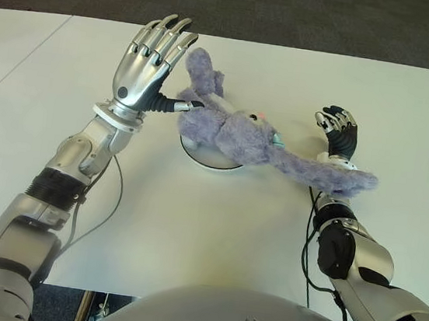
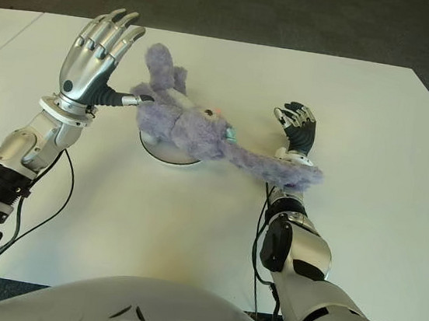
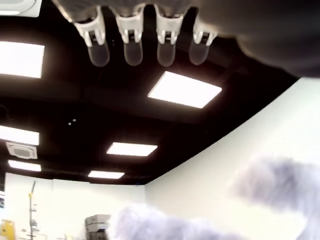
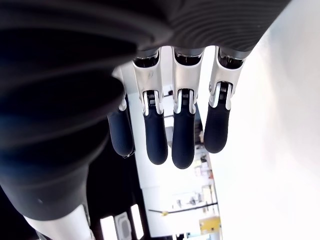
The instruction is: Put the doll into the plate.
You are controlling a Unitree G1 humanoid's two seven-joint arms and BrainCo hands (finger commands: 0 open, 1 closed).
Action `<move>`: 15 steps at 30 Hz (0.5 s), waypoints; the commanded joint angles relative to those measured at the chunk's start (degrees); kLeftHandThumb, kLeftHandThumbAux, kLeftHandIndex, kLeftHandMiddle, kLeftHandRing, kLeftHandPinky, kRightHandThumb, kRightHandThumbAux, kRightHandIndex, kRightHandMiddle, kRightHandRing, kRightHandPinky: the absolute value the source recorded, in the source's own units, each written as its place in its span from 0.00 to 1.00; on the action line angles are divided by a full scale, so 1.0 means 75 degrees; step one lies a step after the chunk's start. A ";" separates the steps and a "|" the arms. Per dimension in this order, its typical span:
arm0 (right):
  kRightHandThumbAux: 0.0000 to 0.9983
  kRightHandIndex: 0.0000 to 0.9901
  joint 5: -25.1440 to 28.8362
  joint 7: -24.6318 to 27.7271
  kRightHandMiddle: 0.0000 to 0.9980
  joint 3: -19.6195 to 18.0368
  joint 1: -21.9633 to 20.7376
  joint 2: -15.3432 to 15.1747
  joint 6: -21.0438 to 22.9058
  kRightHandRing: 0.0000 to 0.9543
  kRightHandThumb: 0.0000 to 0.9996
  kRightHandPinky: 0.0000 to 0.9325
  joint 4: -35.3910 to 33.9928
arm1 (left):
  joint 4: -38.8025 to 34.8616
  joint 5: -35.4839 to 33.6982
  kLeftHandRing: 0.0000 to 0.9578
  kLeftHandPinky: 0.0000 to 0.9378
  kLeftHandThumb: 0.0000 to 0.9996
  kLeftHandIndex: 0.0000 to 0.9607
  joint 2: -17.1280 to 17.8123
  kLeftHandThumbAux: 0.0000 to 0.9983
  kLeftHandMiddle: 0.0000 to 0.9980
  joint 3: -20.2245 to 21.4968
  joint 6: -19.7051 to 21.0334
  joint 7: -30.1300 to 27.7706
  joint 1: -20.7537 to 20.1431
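Note:
A purple plush doll (image 1: 237,132) lies across a small white plate (image 1: 208,160) in the middle of the table; its body covers most of the plate. One long limb (image 1: 330,177) trails off to the right and drapes over my right wrist. My left hand (image 1: 151,55) stands just left of the doll with its fingers straight and spread, and its thumb tip reaches the plush. In the left wrist view the fingertips (image 3: 132,50) hold nothing, and the doll's fur (image 3: 280,185) shows beyond them. My right hand (image 1: 338,129) is to the right of the doll, with loose fingers (image 4: 182,135) that hold nothing.
The white table (image 1: 190,228) stretches wide on all sides of the plate. A seam (image 1: 24,55) runs along its left part. Dark carpet (image 1: 295,14) lies past the far edge. Cables (image 1: 111,203) hang from both forearms.

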 commanded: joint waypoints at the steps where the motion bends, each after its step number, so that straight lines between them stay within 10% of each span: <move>1: 0.84 0.34 0.0152 -0.0163 0.36 -0.0020 0.1809 0.1111 0.0488 0.39 0.09 0.36 0.1105 | -0.0432 -0.1631 0.00 0.00 0.00 0.00 0.0529 0.22 0.00 0.0394 -0.1558 -0.0976 0.0712; 9: 0.83 0.33 0.0179 -0.0167 0.36 -0.0029 0.1814 0.1140 0.0465 0.38 0.08 0.38 0.1100 | -0.0461 -0.4583 0.00 0.00 0.00 0.00 0.1899 0.26 0.00 0.1475 -0.2890 -0.3009 0.1996; 15: 0.82 0.34 0.0143 -0.0216 0.36 -0.0001 0.1785 0.1112 0.0516 0.39 0.08 0.36 0.1107 | 0.0612 -0.5676 0.00 0.00 0.03 0.00 0.2121 0.24 0.00 0.1751 -0.3447 -0.4092 0.1800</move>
